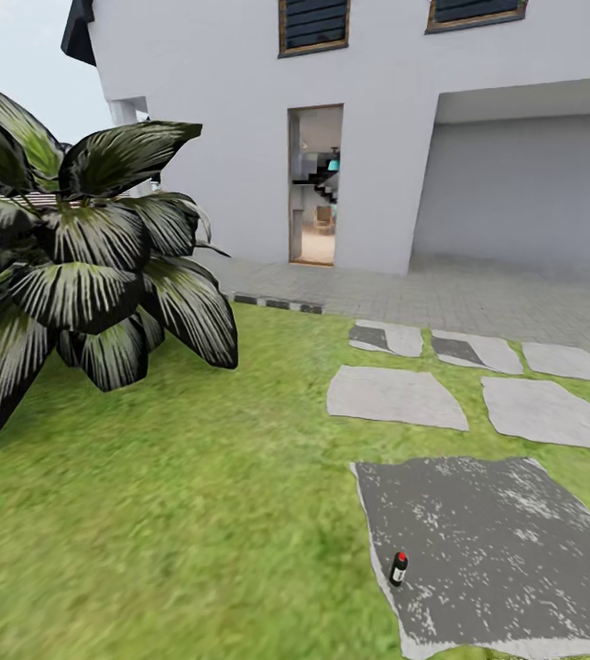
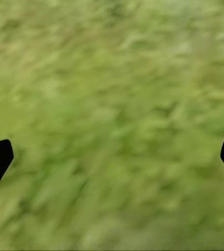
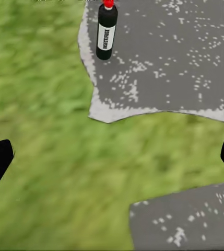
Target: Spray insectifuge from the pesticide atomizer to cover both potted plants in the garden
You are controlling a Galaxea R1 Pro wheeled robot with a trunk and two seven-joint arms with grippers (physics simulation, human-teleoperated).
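The pesticide atomizer stands upright on the dark paving stone, close to that stone's edge bordering the lawn. Paler stepping stones lie beyond the dark stone, toward the house. A large striped dark-leaved shrub rises well apart from the stone, across the grass. The right gripper hangs released over grass just short of the stone; the left gripper is likewise spread, empty, above bare lawn
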